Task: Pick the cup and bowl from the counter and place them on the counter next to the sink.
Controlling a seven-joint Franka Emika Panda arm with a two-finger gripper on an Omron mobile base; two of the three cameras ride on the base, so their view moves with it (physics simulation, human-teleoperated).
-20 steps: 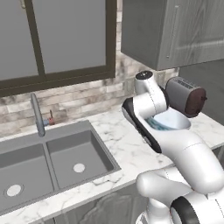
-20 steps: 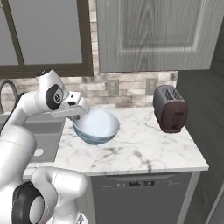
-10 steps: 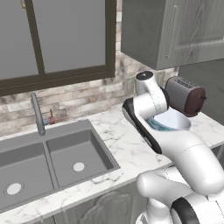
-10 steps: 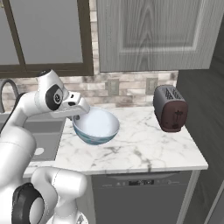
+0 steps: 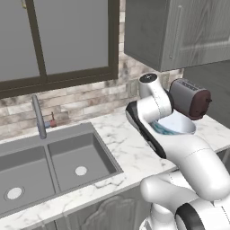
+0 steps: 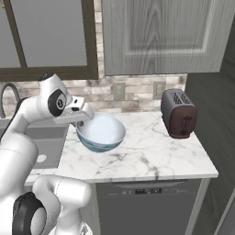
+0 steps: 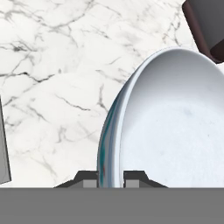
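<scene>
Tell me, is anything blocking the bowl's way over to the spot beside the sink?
Nothing visible does. The gripper straddles the bowl's rim, and only bare marble counter lies between it and the sink. The toaster stands on the opposite side.

No readable text, labels, brands, nos. or signs anywhere.
</scene>
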